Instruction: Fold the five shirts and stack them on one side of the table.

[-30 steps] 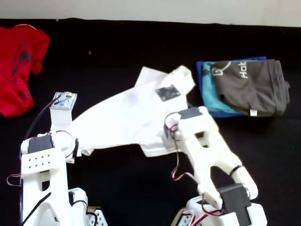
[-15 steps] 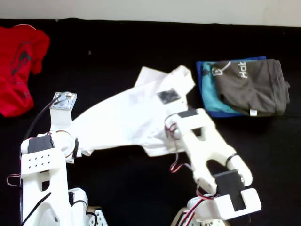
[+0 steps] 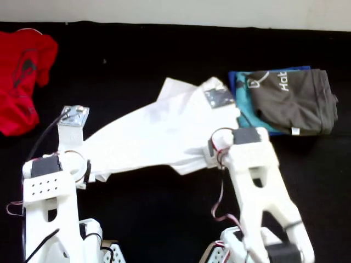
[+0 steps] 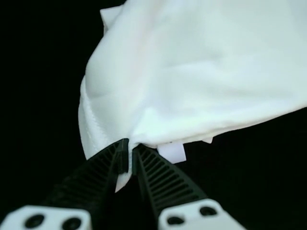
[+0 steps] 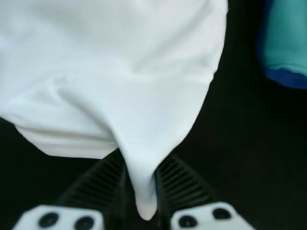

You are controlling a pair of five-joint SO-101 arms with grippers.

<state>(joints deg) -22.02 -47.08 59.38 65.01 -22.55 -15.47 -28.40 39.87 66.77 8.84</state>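
Across the middle of the table (image 3: pixel 137 55), high view: white shirt (image 3: pixel 159 134) spread slantwise between left arm (image 3: pixel 49 186) and right arm (image 3: pixel 258 181). Red shirt (image 3: pixel 22 71) lies crumpled at the far left corner. Folded stack (image 3: pixel 290 101), grey over teal over blue, sits toward the far right edge, just beside the white shirt's far end.

Left wrist view: left gripper (image 4: pixel 130 160), jaws closed tight on the white shirt's hem.

Right wrist view: right gripper (image 5: pixel 140 191), jaws pinched on a hanging fold of the white shirt, with the stack's teal and blue layers beyond.
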